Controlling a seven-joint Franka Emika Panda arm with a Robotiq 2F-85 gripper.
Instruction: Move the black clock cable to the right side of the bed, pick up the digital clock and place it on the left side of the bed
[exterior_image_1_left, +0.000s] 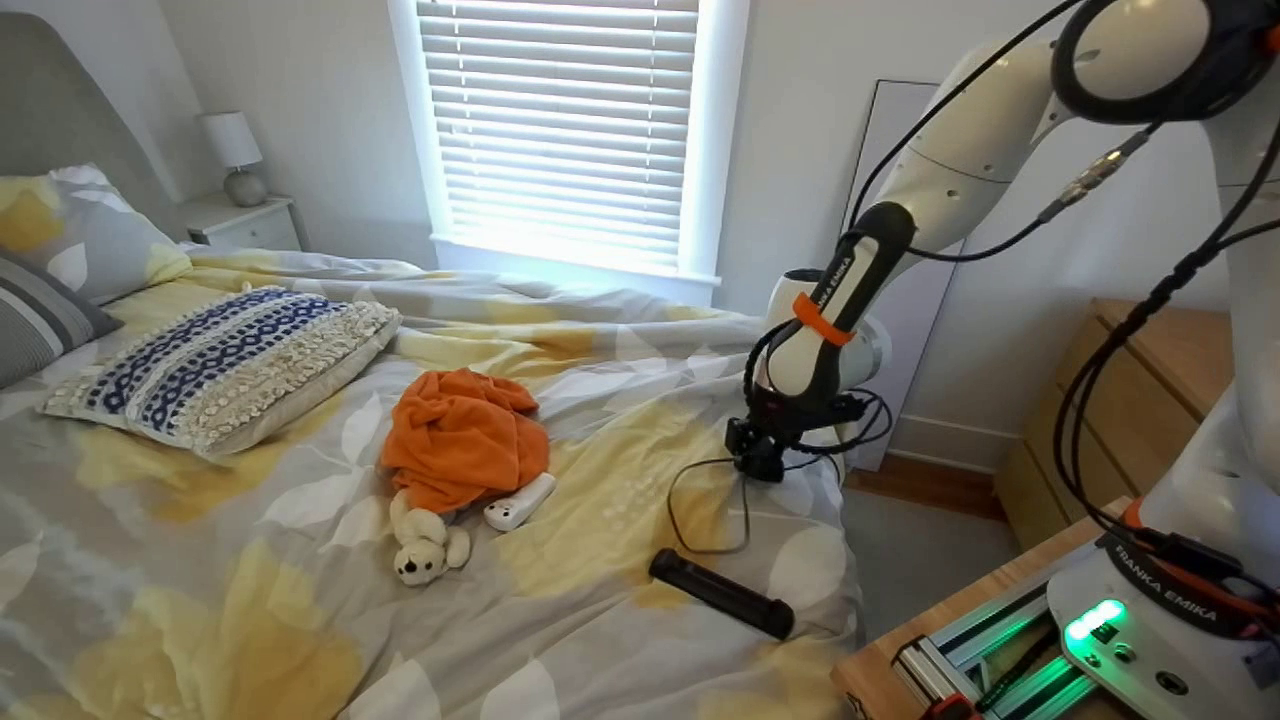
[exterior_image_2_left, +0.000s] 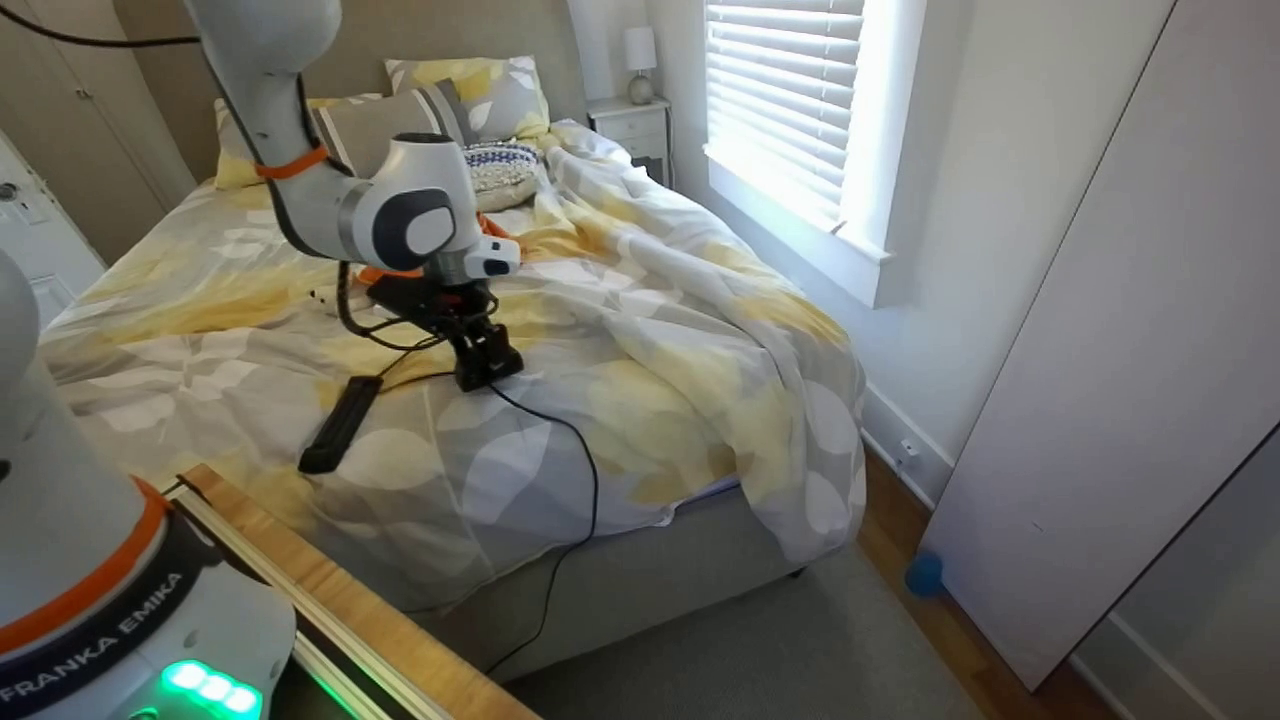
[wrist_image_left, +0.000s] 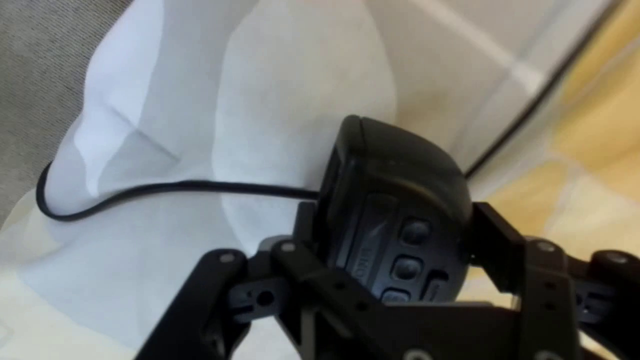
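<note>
Prob in the first half of the job rn, imo. The claw (wrist_image_left: 395, 220) is clamped on a chunky black unit (wrist_image_left: 400, 175) w/ buttons (wrist_image_left: 406, 268), snug on both sides, and the black cord (wrist_image_left: 240, 188) shows either side of it. I'd read unit + cord as the clock cable, tho the buttons look clock-ish, so not totally sure. Can't tell if it's lifted off the bed (exterior_image_2_left: 640, 430) or just touching.

Seen from the foot end it's roughly mid-bed, well apart from the window (exterior_image_2_left: 785, 110) side. If that's "right", the cable move isn't done afaict. The long black bar (exterior_image_1_left: 722, 594) (prob the digital clock) lies near the foot edge w/ nothing gripping it, so pick-up + placing on the left are both left to do.

Other stuff: orange cloth (exterior_image_1_left: 465, 440), white plush (exterior_image_1_left: 422, 560) and a small white gadget (exterior_image_1_left: 520, 502) (idk what) bunched together nearer the headboard (exterior_image_1_left: 50, 100), plus a blue-patterned pillow (exterior_image_1_left: 225, 365). Prob not in the way.

Main snag risk = the cord: it loops b/w claw and bar in an exterior view, can't tell if it's attached there, and another length hangs over the foot. A hard pull might drag the bar.
</note>
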